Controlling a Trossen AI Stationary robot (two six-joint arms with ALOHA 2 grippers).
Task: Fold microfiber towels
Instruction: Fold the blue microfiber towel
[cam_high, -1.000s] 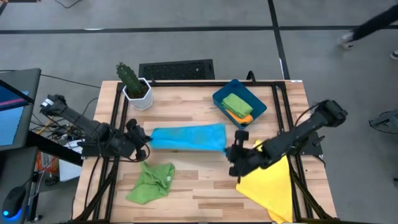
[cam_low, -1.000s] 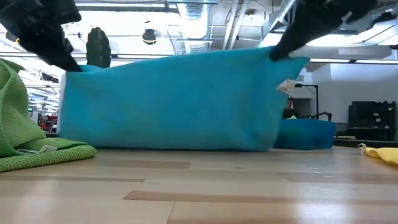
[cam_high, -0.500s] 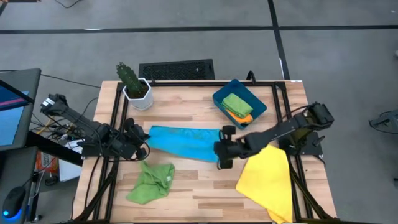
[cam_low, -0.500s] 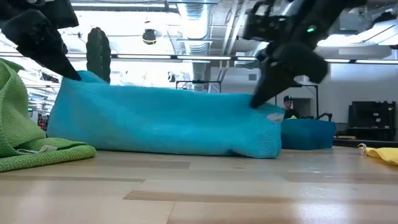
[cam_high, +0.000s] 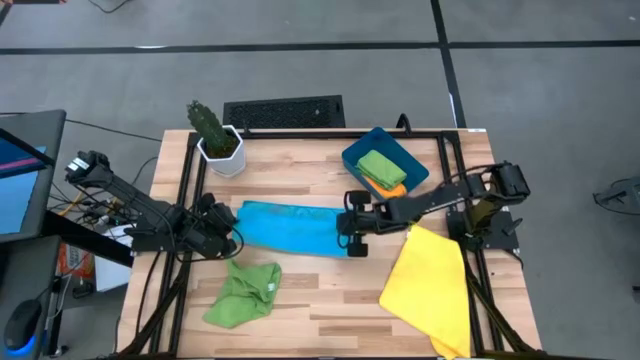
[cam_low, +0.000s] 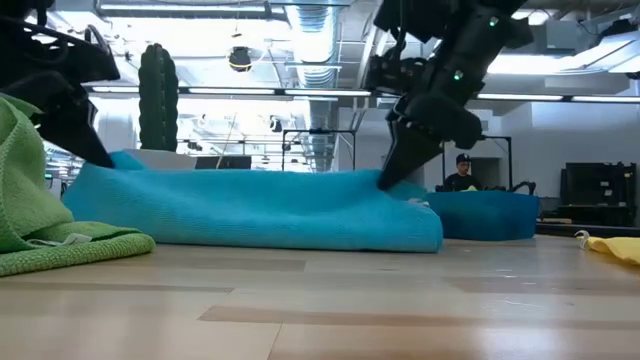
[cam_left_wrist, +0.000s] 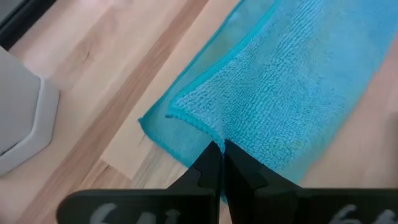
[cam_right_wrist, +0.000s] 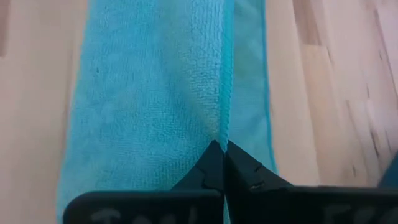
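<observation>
Blue towel (cam_high: 290, 228) laid as long folded strip at frame centre on wooden table (cam_high: 320, 300).

Left gripper (cam_high: 228, 236) pressed shut on left end, right gripper (cam_high: 347, 235) pinched on right end.

Both corners to be lowered level, edges matched before release.

Cloth soft, looped pile, stitched hem.

Green towel (cam_high: 243, 293) crumpled lower left, yellow towel (cam_high: 430, 288) flat lower right.

Bright, even light from ceiling strips above me; from low down they glare white behind my arms, which go to silhouette. The worktop (cam_low: 320, 300) near that camera blurs. Shadows stay soft and short.
</observation>
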